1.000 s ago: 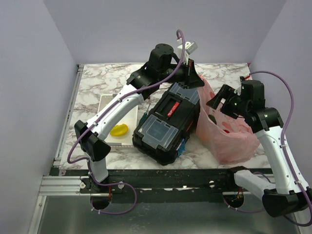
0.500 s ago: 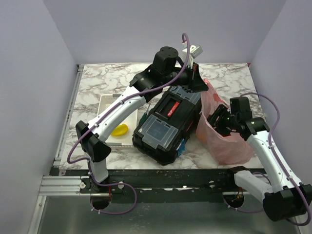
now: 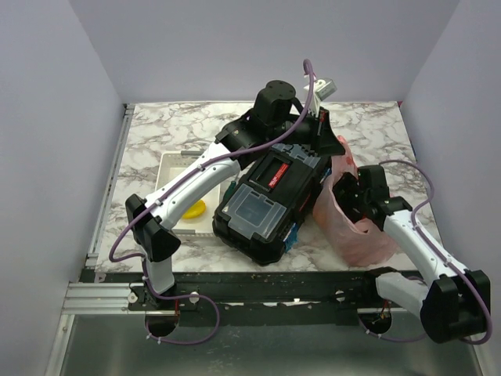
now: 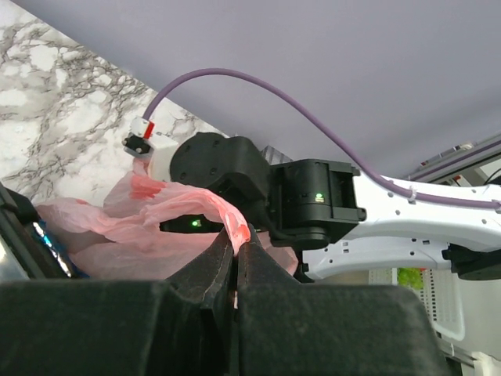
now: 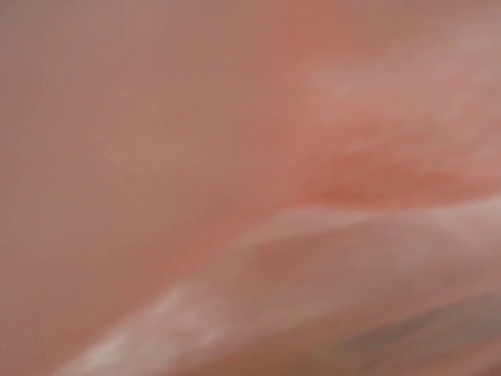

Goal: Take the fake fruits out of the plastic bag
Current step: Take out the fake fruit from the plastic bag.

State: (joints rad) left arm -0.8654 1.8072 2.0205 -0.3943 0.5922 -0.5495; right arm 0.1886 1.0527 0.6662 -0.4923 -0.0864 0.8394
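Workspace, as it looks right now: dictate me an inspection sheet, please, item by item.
Surface: marble table, white with grey veins.
Job's things: plastic bag right of the toolbox; yellow fruit in the white tray; no fruit visible inside the bag.
Clutter: the black toolbox, closed, at centre.
Grippers: left gripper, fingers shut on the bag's upper edge; right gripper reaching into the bag, fingers hidden.
Cables: purple cables loop off both arms.
Surroundings: lavender walls on three sides.
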